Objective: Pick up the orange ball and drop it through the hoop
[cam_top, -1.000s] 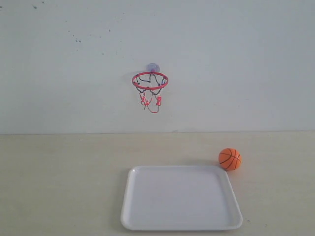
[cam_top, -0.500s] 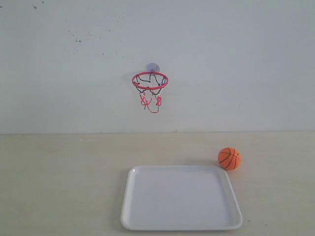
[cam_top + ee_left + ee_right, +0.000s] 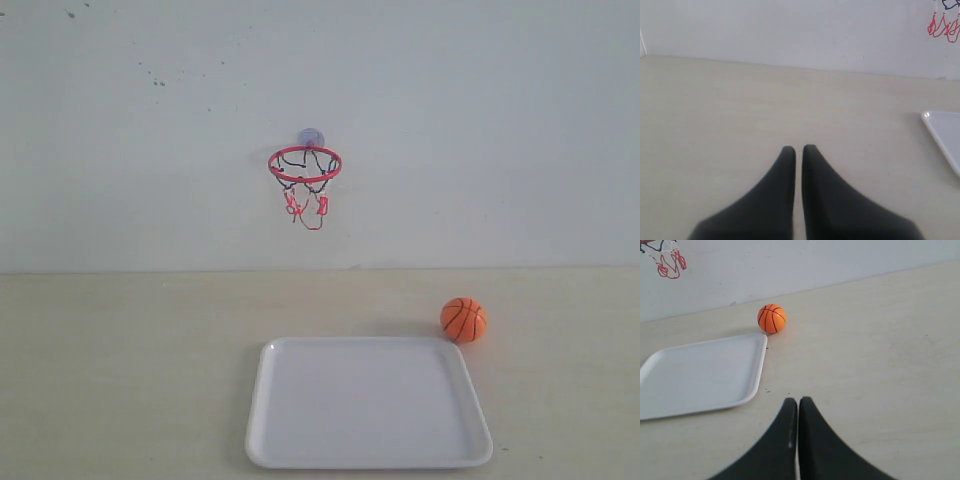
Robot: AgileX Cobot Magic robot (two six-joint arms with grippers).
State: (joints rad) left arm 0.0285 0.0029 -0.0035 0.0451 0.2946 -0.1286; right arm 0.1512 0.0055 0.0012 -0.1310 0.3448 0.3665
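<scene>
The orange ball point(image 3: 464, 320) rests on the beige table just off the far right corner of the white tray point(image 3: 270, 440); the right wrist view shows the ball point(image 3: 772, 318) ahead of my right gripper point(image 3: 798, 402), well apart from it. The red hoop point(image 3: 304, 164) hangs on the wall by its suction cup, net dangling, high above the tray. Parts of the net point(image 3: 943, 24) point(image 3: 665, 260) reach into both wrist views. My right gripper is shut and empty. My left gripper point(image 3: 798, 149) is shut too, over bare table. Neither arm appears in the exterior view.
The tray point(image 3: 670, 405) lies empty between the two grippers; its corner point(image 3: 940, 131) shows in the left wrist view. A pale wall point(image 3: 500, 130) closes off the back of the table.
The ball has rolled slightly left and toward the wall. Nothing else differs.
</scene>
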